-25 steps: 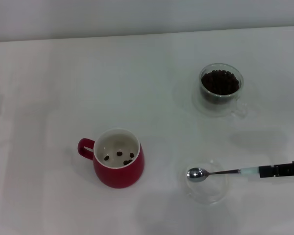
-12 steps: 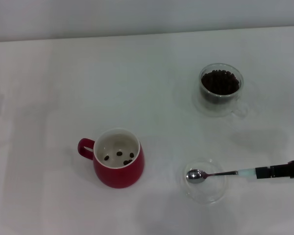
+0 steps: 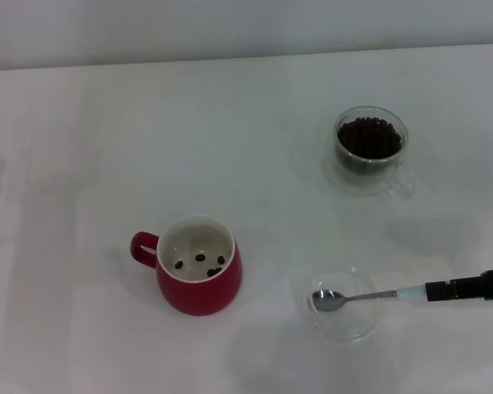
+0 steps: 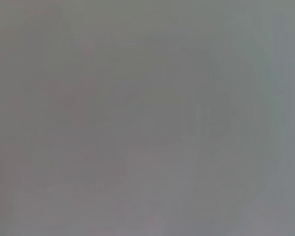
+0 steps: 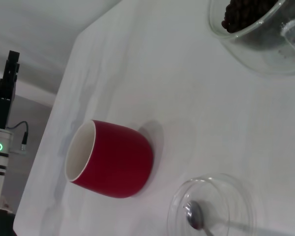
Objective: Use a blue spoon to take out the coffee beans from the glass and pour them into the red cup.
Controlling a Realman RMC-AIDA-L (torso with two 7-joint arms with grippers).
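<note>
Spoon [image 3: 353, 297] bowl rests in shallow glass dish [image 3: 345, 324]; right gripper [image 3: 476, 287] clamped on its handle at table's right edge. Left gripper unseen in the head view.

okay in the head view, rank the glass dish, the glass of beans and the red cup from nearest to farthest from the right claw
From the right claw, holding the blue spoon:
1. Glass dish, just to its left.
2. Glass of coffee beans, farther back.
3. Red cup, far left.
</note>
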